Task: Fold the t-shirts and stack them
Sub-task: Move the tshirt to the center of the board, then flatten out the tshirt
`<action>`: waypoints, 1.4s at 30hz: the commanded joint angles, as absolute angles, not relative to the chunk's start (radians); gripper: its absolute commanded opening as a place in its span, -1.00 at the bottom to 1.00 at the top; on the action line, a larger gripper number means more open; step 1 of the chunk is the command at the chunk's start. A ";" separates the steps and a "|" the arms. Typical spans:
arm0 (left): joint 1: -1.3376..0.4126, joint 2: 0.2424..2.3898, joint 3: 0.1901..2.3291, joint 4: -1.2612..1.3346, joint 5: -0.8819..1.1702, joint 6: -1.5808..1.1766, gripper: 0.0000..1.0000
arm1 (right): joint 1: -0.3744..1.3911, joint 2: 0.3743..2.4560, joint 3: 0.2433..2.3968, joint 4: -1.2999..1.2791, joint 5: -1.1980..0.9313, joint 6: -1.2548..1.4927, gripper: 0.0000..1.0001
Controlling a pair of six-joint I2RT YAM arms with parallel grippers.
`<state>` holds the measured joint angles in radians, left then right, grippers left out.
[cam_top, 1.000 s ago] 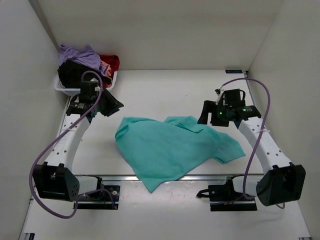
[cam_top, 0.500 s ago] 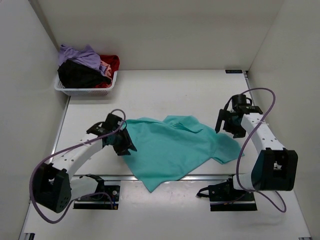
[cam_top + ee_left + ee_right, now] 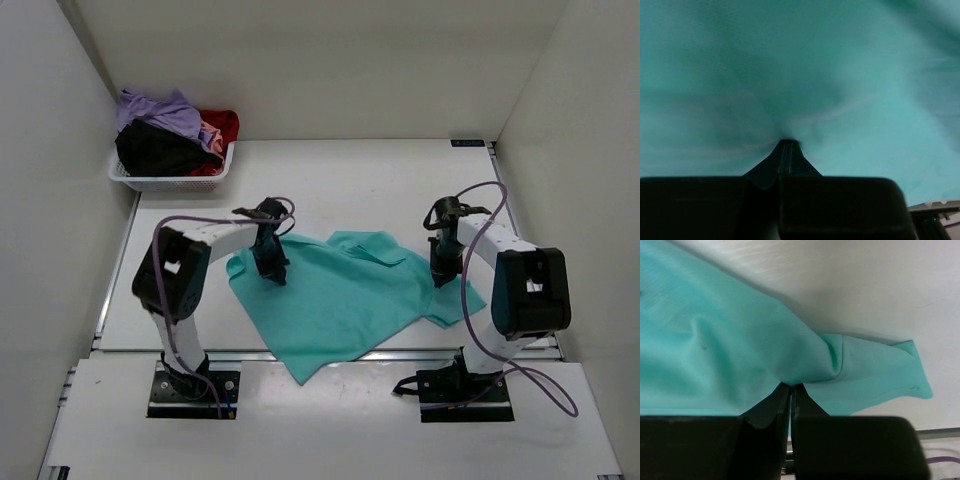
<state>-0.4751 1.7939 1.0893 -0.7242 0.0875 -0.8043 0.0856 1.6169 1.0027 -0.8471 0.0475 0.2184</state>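
Observation:
A teal t-shirt (image 3: 340,300) lies crumpled on the table between the arms. My left gripper (image 3: 271,270) presses down on its left part and is shut on a pinch of the teal cloth (image 3: 790,100), which puckers around the tips (image 3: 787,143). My right gripper (image 3: 441,272) sits on the shirt's right side near a sleeve (image 3: 875,375) and is shut on a fold of the teal cloth (image 3: 800,365). Other t-shirts, lavender (image 3: 158,108), black (image 3: 155,150) and red (image 3: 222,128), are heaped in the basket.
A white slotted basket (image 3: 170,180) stands at the far left corner against the left wall. White walls enclose the table on the left, back and right. The arm bases (image 3: 190,390) sit on the near edge.
Both arms came down from above the table onto the teal t-shirt. Both grippers went from open to shut on its cloth.

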 commanded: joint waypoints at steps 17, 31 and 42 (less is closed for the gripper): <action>-0.351 2.439 2.381 -1.130 -0.081 -0.468 -0.84 | 0.381 1.336 0.934 -0.833 -0.101 0.508 -0.99; -0.196 1.586 1.013 -0.762 0.023 -0.474 -0.52 | 0.207 1.247 0.804 -0.755 -0.152 0.374 0.43; -0.281 1.508 0.868 -0.632 -0.072 -0.594 -0.38 | 0.265 1.161 0.652 -0.744 -0.087 0.426 0.65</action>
